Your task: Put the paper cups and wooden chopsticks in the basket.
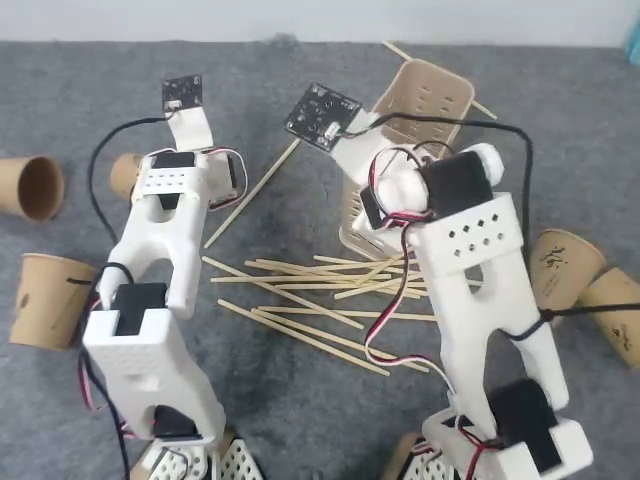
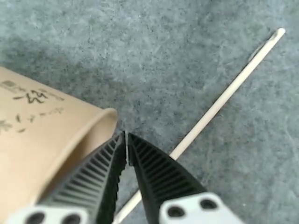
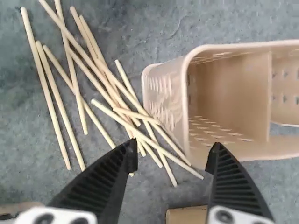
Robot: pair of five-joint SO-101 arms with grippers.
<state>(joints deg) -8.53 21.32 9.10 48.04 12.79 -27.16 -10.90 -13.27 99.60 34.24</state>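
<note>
A tan slotted basket (image 1: 452,88) sits at the back right, its wall (image 3: 164,95) close ahead of my right gripper (image 3: 175,147). That gripper is open and holds nothing, hovering over the near ends of several wooden chopsticks (image 3: 88,79). The chopsticks lie scattered on the grey mat (image 1: 310,290) between the arms. My left gripper (image 2: 126,136) is shut with nothing between its fingers, its tips right beside the rim of a paper cup (image 2: 42,140) lying on its side. This cup (image 1: 124,175) is next to the left arm's wrist. One chopstick (image 2: 224,98) lies apart nearby.
More paper cups lie on their sides: two at the far left (image 1: 32,186) (image 1: 48,300), two at the right edge (image 1: 562,262) (image 1: 615,312). A lone chopstick (image 1: 255,190) lies between the wrists. Cables hang off both arms.
</note>
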